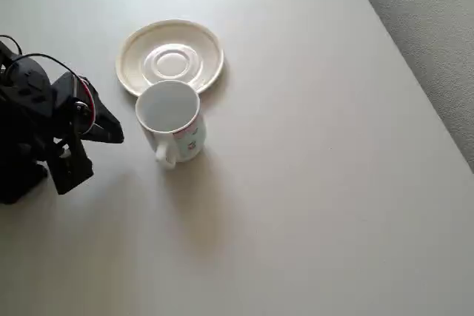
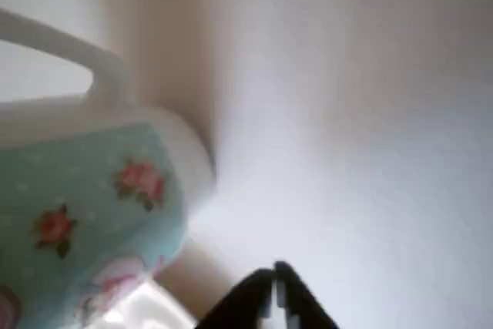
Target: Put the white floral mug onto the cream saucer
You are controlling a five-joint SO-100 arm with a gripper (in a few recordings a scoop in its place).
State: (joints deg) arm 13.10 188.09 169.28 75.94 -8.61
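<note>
The white floral mug stands upright on the table, its handle pointing toward the picture's lower left in the overhead view. Its far side meets the near rim of the cream saucer, which lies flat and bare just behind it. My black gripper is to the left of the mug, a short gap away, with its tip pointing at the mug's side. In the wrist view the mug fills the left side, showing teal print with pink roses and its handle. My gripper shows at the bottom with both tips together, shut on nothing.
The pale table stretches wide to the right and front of the mug. Its right edge runs diagonally at the upper right, with grey floor beyond. My arm's black body occupies the left edge.
</note>
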